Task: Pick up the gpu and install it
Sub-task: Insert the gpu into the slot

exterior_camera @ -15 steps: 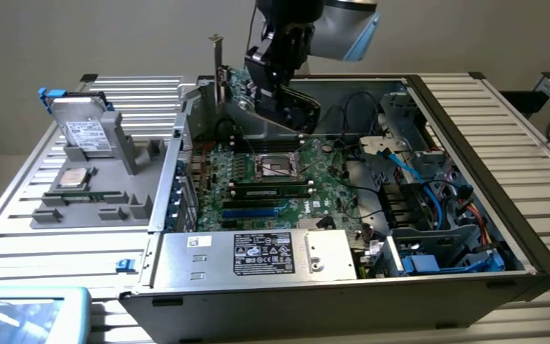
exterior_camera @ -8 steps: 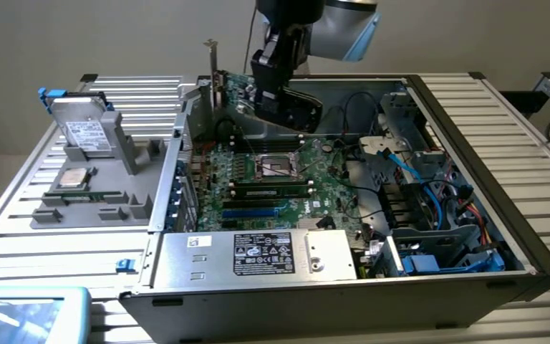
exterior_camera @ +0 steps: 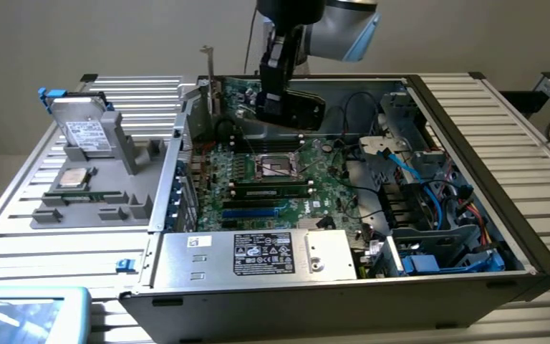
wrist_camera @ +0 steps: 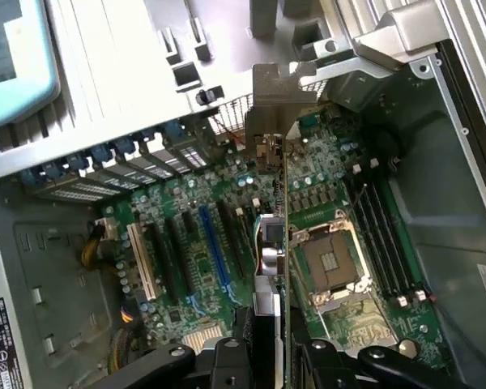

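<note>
- The gripper (exterior_camera: 278, 107) is clenched on the gpu (exterior_camera: 302, 110). In the wrist view its two dark fingers (wrist_camera: 227, 356) press on the card's flat faces, with the card seen edge-on between them (wrist_camera: 270, 243).
- The gpu hangs upright inside the open computer case (exterior_camera: 466, 122), clear of the motherboard (exterior_camera: 256, 208). In the exterior view it sits at about twelve o'clock from the CPU socket (exterior_camera: 277, 166).
- The card's metal bracket (wrist_camera: 277, 93) points toward the case's rear wall. The blue slot (wrist_camera: 215, 239) lies just beside the card's line, on the side away from the CPU socket (wrist_camera: 334, 263).
- Handling, as I judge it: the card looks light and stiff, a thin board that should not sag in a pinch grip.
- It also looks fragile, since the green face carries small soldered parts that a hard squeeze or a knock could damage.
- The smooth dark face may be slippery, so a crooked hold could let the card twist.
- The best hold seems to be along the upper edge, opposite the connector edge, pinching both faces as here.
- The hard drive (exterior_camera: 82, 129) stands outside the case, at nine o'clock from it.
</note>
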